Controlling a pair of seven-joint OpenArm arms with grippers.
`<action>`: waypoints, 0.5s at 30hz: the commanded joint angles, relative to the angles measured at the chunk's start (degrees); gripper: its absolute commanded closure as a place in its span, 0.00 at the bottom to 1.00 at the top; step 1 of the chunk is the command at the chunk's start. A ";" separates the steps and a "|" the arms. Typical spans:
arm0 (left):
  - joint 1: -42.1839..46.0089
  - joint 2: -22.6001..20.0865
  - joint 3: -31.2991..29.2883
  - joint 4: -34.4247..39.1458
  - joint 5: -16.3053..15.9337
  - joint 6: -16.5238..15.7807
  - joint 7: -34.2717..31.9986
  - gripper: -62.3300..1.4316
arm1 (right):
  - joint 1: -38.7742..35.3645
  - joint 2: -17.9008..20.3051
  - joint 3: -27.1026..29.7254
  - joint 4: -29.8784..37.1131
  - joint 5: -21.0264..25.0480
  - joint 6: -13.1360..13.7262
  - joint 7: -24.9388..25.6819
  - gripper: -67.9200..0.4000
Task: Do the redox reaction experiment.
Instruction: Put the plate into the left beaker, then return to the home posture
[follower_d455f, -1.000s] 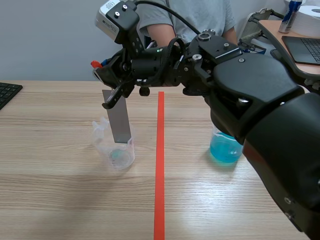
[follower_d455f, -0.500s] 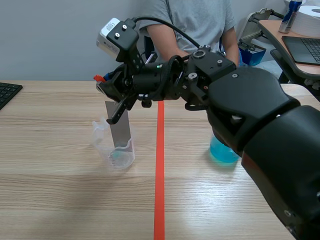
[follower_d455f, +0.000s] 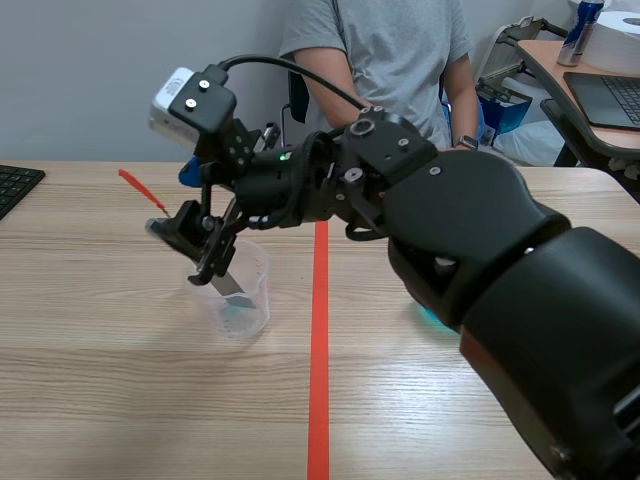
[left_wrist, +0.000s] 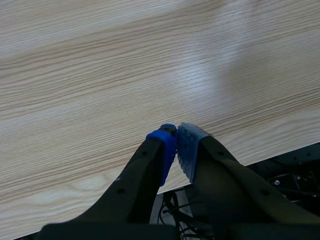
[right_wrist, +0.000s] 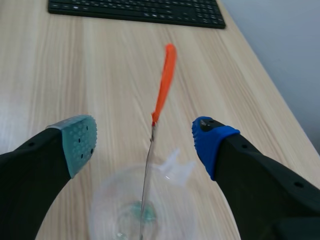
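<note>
In the scene view the right arm reaches in from the right, across the red tape line (follower_d455f: 318, 380). The right gripper (follower_d455f: 195, 245) hangs over the clear beaker (follower_d455f: 245, 300), left of the line. A thin metal strip (follower_d455f: 230, 283) leans in that beaker, its orange-red end sticking out up and to the left. A beaker of blue liquid (follower_d455f: 428, 312) peeks from under the arm. Bare table (follower_d455f: 120, 390) runs left to the keyboard (follower_d455f: 15, 185) at the edge. A person (follower_d455f: 380, 45) sits at the far side.

In the left wrist view the left gripper (left_wrist: 176, 145) hangs above the table's (left_wrist: 125, 75) near edge, its jaws closed pad to pad on nothing.

In the right wrist view the right gripper (right_wrist: 145, 140) has its jaws wide. The metal strip (right_wrist: 147, 180) stands edge-on between them, touching neither pad, in the clear beaker (right_wrist: 125, 210).
</note>
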 joint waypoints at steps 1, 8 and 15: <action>-0.02 0.11 -0.07 0.35 -0.35 0.09 -0.46 0.90 | 0.46 -1.31 -1.46 0.55 0.81 0.39 0.81 0.36; -0.02 0.11 -0.02 0.35 -0.35 0.09 -0.46 0.90 | -0.68 -2.12 -6.58 0.59 0.85 0.39 0.90 0.22; -0.02 0.13 -0.02 0.35 -0.37 0.07 -0.44 0.90 | -1.88 -2.21 -6.93 0.61 2.91 0.39 1.51 0.00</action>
